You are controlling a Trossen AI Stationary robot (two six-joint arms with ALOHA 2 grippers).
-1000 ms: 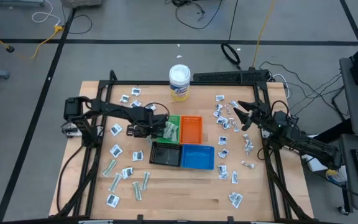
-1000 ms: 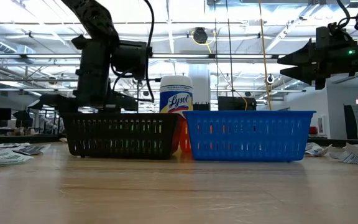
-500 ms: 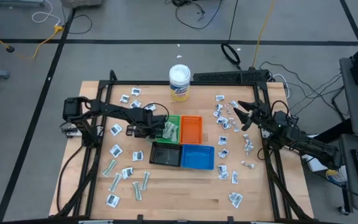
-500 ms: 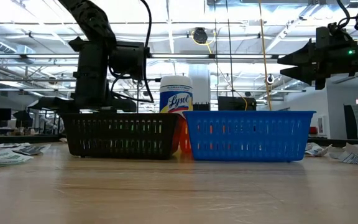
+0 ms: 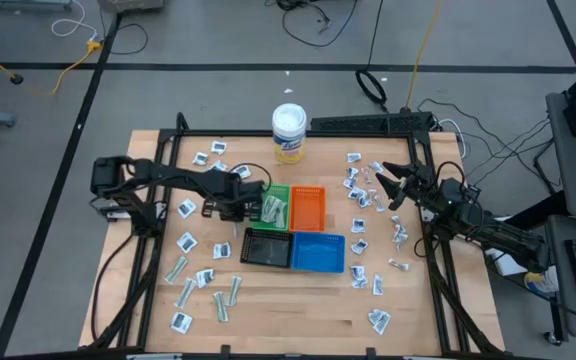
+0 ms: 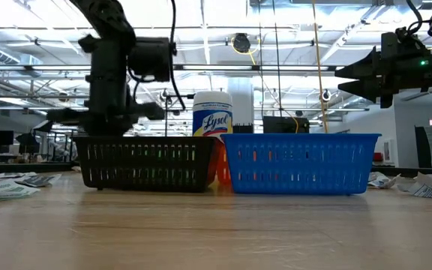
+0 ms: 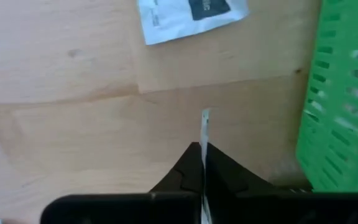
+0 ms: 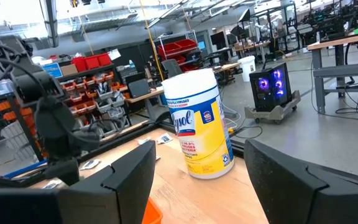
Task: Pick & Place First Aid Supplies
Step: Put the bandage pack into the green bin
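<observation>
My left gripper [image 5: 230,209] points down over bare wood just left of the green tray [image 5: 277,205]. It is shut on a thin white packet [image 7: 205,124], which the left wrist view shows edge-on. Another white packet with dark print [image 7: 191,14] lies flat on the table nearby. More first aid supplies lie scattered at the left [image 5: 186,243] and right [image 5: 359,199]. My right gripper [image 5: 389,186] waits open and level at the table's right side, holding nothing. My left gripper pinches the thin packet between its two fingers [image 7: 185,169], which come from above and point down. The packet's edge [image 7: 205,119] sticks out past the fingertips toward the table. Whether it is lifted clear of the wood I cannot tell.
The orange [image 5: 307,207], black [image 5: 267,246] and blue [image 5: 318,253] trays stand grouped with the green one at the table's middle. A white-lidded, yellow-labelled tub [image 5: 289,131] stands at the far edge. Slim pale strips [image 5: 180,268] lie at the near left.
My left arm's rear part has swung toward the table's left edge, while its gripper stays beside the green tray.
</observation>
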